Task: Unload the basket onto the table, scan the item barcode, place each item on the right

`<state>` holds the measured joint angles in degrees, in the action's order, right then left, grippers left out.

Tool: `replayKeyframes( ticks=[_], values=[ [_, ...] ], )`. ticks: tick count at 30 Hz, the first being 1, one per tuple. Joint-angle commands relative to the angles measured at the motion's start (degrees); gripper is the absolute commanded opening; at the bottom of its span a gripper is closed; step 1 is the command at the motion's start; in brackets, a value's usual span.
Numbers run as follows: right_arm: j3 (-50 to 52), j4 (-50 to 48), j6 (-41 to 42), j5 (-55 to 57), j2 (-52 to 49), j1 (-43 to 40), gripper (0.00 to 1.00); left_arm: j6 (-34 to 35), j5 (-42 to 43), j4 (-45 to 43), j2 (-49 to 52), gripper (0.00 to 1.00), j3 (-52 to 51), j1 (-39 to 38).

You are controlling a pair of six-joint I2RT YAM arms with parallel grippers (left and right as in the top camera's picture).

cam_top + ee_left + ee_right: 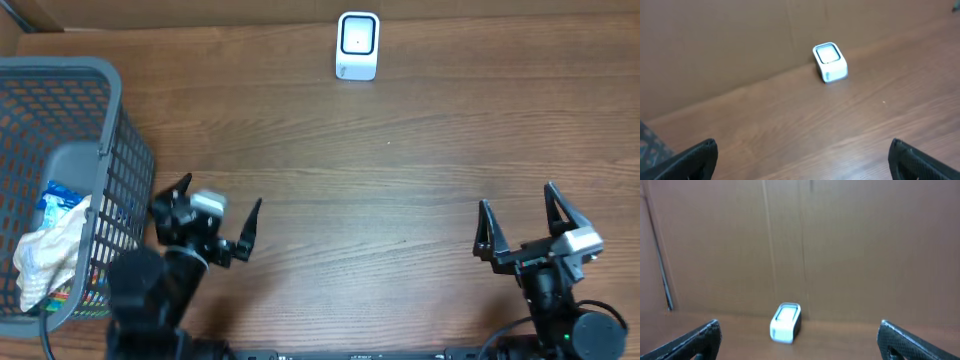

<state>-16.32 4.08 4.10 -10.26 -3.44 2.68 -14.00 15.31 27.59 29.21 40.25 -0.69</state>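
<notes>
Packets (pixel 52 238) lie heaped in the grey mesh basket (pixel 125 180) at the left edge of the overhead frame, a crumpled white one on top with a blue-and-white one beside it. No barcode is visible from any view. The small white scanner (pixel 357 45) stands upright at the upper centre of the frame, against the brown back wall, well apart from the basket.

The left tool (pixel 220 195) hangs just right of the basket, lower left in the frame, with its jaws spread wide and nothing between them. The right tool (pixel 517 197), lower right, is likewise wide open and empty. Both are above the bare wooden surface (pixel 400 170).

The packets look light, soft and crinkly, probably slick film that will buckle under a pinch. A hold on a bunched edge or corner seems best, reached from above past the basket's tall walls. That would leave the flat printed face free to turn toward the scanner.
</notes>
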Motion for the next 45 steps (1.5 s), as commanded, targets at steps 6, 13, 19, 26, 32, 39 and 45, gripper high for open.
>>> replayKeyframes(
  ticks=[6,13,19,26,32,39,45],
  values=[
    [-24.63,13.2,-0.94,-0.33,-19.02,0.15,1.0,-0.81,2.78,21.86,26.58,1.0,38.69,0.31],
    [-53.72,35.45,-2.43,-0.42,-41.27,0.15,1.0,-0.76,6.25,38.75,42.21,1.0,66.49,0.28],
    [-76.61,56.5,-2.43,-6.01,-58.25,0.15,1.0,-0.59,9.44,41.48,44.5,1.0,69.0,0.28],
    [-78.42,60.98,-2.43,-9.62,-65.22,0.15,1.0,-0.61,14.32,45.44,44.65,1.0,68.98,0.28],
    [-78.4,62.45,-2.43,-11.06,-68.43,0.17,1.0,14.95,-9.88,42.62,44.63,0.98,69.11,1.29],
    [-78.14,63.06,-2.43,-11.06,-69.46,0.22,1.0,47.98,-30.1,52.83,47.1,1.0,69.09,19.65],
    [-78.14,64.39,-2.43,-11.08,-69.79,0.22,1.0,49.92,-25.79,59.47,55.01,1.0,69.0,36.37]
  ],
)
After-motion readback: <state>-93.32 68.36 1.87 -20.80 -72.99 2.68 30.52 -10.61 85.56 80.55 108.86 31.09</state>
